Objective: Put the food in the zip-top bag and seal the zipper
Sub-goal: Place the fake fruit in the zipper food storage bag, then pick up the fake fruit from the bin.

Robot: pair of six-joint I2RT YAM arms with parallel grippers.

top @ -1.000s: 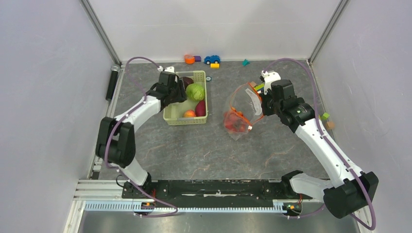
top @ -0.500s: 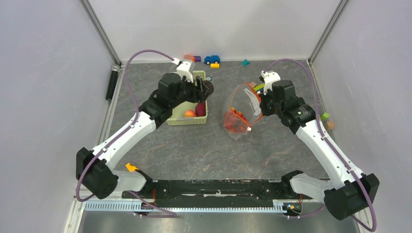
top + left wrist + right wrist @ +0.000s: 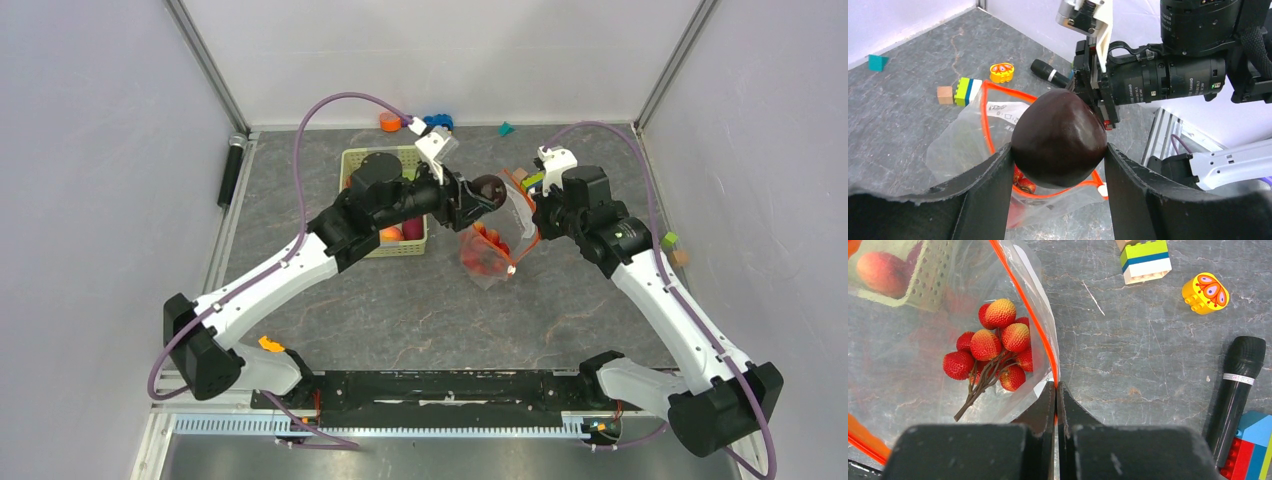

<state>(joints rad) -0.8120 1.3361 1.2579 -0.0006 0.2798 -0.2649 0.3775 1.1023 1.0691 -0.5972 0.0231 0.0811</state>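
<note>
My left gripper point(image 3: 487, 190) is shut on a dark purple fruit point(image 3: 1059, 138) and holds it just above the open mouth of the zip-top bag point(image 3: 490, 232). My right gripper point(image 3: 1056, 386) is shut on the bag's orange-red zipper edge point(image 3: 1040, 337) and holds the mouth up. Several red lychees point(image 3: 993, 350) on a stem lie inside the bag. The white slider end point(image 3: 1103, 190) shows at the near corner of the mouth. An orange-red peach-like fruit point(image 3: 390, 234) lies in the pale green basket point(image 3: 380, 160); the cabbage is hidden behind my left arm.
Coloured blocks point(image 3: 963, 91), a yellow round toy point(image 3: 1205, 293) and a black microphone point(image 3: 1237, 390) lie right of the bag. A toy car point(image 3: 436, 122) and more blocks sit at the back wall. An orange piece point(image 3: 270, 345) lies near the left arm's base.
My left gripper has lifted the dark purple fruit out of the basket and carried it right to above the bag's mouth. My right gripper has kept its hold on the bag.
</note>
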